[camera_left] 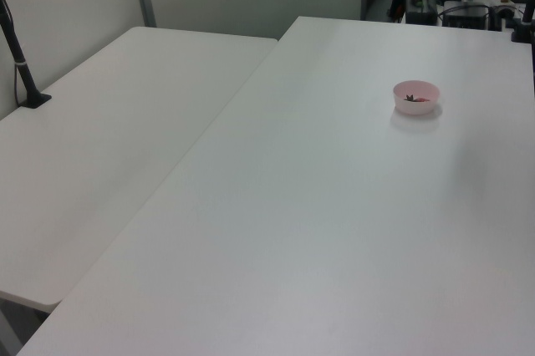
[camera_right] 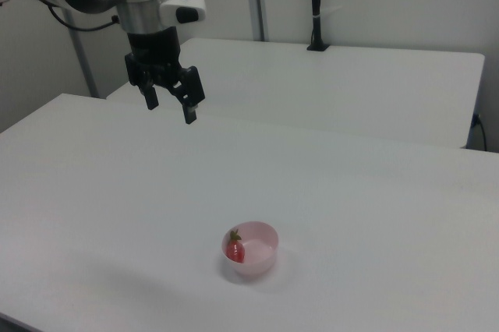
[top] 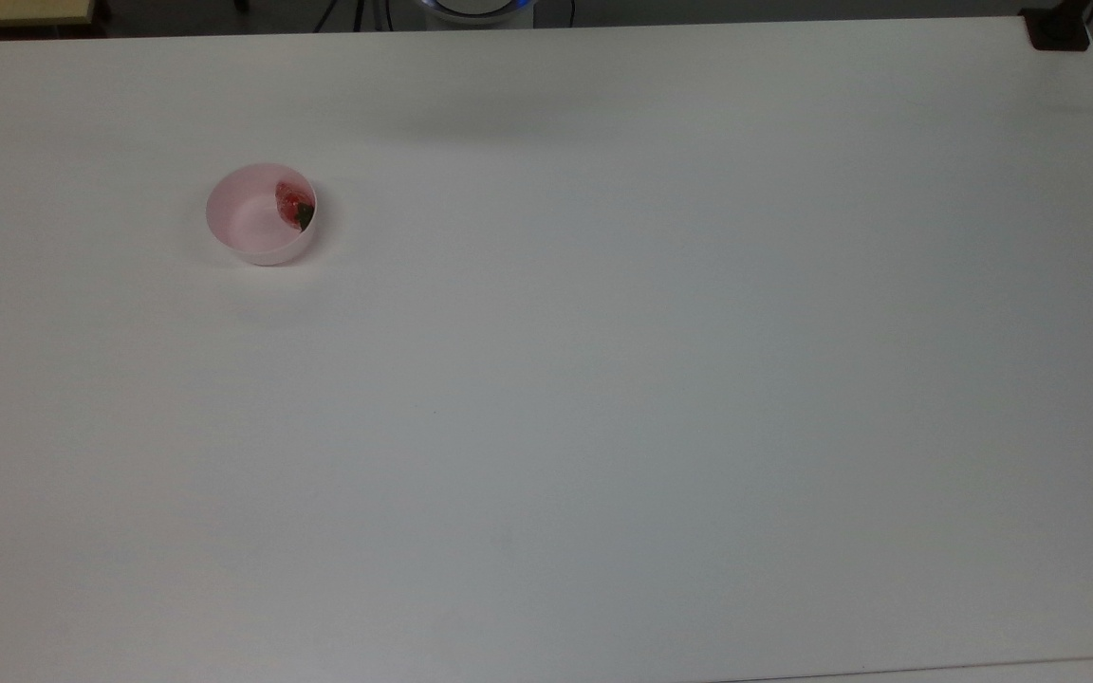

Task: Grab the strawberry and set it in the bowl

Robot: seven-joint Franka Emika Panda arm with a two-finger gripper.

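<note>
The strawberry (camera_right: 235,248) lies inside the pink bowl (camera_right: 261,263) on the white worktop (camera_right: 374,207). The hand (camera_right: 168,101) hangs high above, off to the right view's left, fingers spread wide and holding nothing.

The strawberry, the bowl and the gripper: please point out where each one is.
strawberry (camera_right: 235,249), right view, on its red body.
bowl (camera_right: 267,231), right view, on the pink rim.
gripper (camera_right: 170,111), right view, midway between its two open fingertips.
</note>
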